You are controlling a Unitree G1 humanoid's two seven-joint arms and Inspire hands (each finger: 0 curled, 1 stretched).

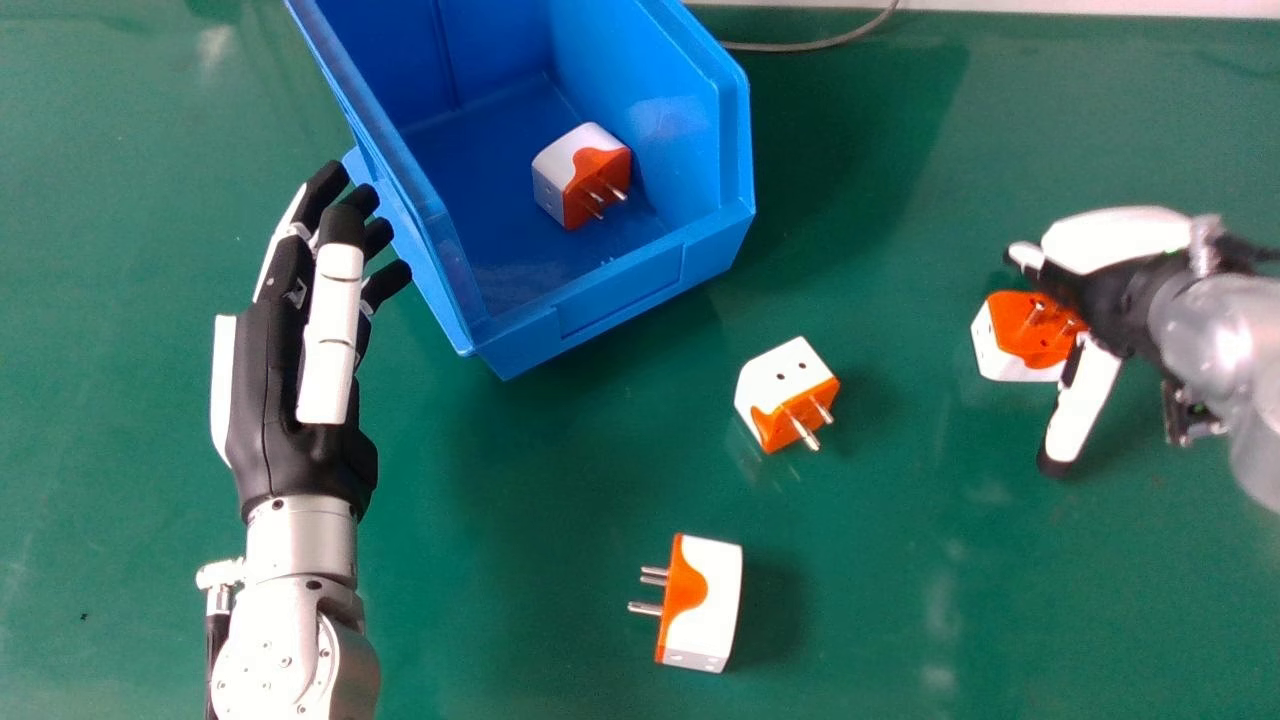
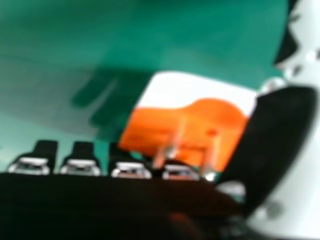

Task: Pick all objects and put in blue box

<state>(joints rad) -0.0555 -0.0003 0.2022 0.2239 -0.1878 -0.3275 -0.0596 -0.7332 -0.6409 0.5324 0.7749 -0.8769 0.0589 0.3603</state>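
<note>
At the right of the head view, my right hand (image 1: 1120, 300) is over an orange and white plug adapter (image 1: 1020, 338), its thumb out to the near side. In the right hand view the adapter (image 2: 185, 117) lies between the straight fingers of my right hand (image 2: 270, 135) and its thumb, prongs toward the hand. Two more adapters rest on the table, one at centre (image 1: 785, 392) and one nearer the front (image 1: 702, 602). Another adapter (image 1: 583, 175) lies inside the blue box (image 1: 620, 290). Left of the box, my left hand (image 1: 300, 370) is held with straight fingers, their tips beside its wall.
The green table (image 1: 900, 620) stretches around the box and adapters. A grey cable (image 1: 810, 46) runs along the table's far edge, behind the box.
</note>
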